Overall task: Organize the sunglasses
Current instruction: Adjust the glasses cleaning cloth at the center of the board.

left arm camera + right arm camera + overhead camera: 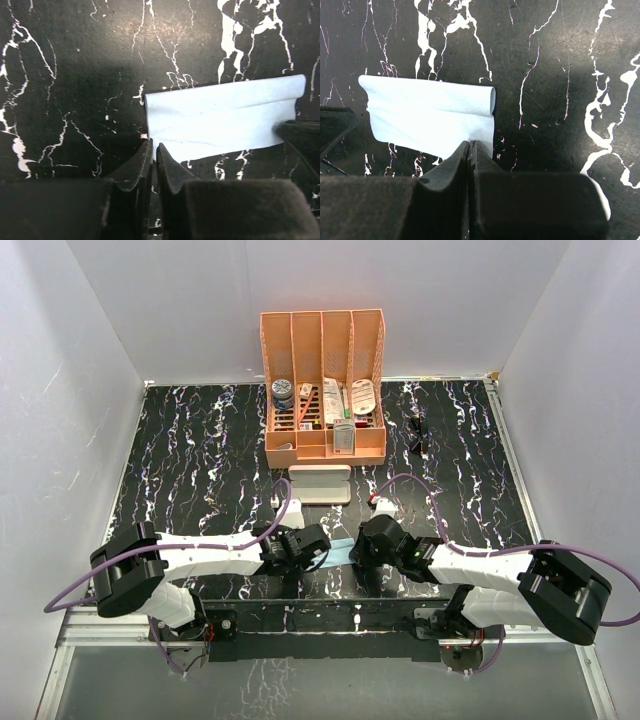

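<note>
The step in hand looks like folding the light blue square cloth (220,120), a side job before the glasses themselves get packed. The cloth lies on the black, white-veined table (200,460) between the two arms, with one end already curled over.

The left gripper (153,147) is clenched to a hairline gap, and its tips nip the cloth's near left corner. The right gripper (469,145) is pressed fully together on the opposite near corner.

The pink rounded oblong glasses case (320,483) sits open just beyond the cloth. Behind the case stands the orange slotted plastic desk organizer (370,340). The small black thin-framed sunglasses (417,435) lie untouched on the table to the right of the organizer, well apart from both arms.

The next move probably calls for opening the right gripper to let go of its corner. After that, one arm must reach far back and to the right for the sunglasses.
</note>
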`<state>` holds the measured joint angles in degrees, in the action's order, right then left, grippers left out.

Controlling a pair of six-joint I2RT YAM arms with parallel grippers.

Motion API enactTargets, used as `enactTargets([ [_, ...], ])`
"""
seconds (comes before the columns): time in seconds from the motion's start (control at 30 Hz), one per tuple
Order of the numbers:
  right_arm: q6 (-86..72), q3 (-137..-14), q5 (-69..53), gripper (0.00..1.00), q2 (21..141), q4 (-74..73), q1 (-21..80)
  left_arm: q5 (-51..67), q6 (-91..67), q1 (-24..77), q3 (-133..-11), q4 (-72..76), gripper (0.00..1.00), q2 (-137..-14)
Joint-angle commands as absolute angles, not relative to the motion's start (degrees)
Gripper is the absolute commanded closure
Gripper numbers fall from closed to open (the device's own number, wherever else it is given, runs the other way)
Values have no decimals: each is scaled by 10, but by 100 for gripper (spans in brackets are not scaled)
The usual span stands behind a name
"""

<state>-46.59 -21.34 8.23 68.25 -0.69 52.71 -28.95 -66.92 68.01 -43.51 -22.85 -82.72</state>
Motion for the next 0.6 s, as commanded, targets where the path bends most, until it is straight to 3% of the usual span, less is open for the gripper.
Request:
enactTargets([
  [0.0,-452,-232,94,100,683,-9,525,-274,-697,681,-444,-218,92,-803],
  [0.17,-439,-243,101,100,667,-17,525,-272,-719,683,-443,-227,85,-803],
  [0.4,-421,-265,96,92,644,-27,525,-279,-742,688,-450,-253,62,-813],
  [0.57,-415,-279,97,90,619,-44,525,-288,-752,694,-464,-267,62,-839],
])
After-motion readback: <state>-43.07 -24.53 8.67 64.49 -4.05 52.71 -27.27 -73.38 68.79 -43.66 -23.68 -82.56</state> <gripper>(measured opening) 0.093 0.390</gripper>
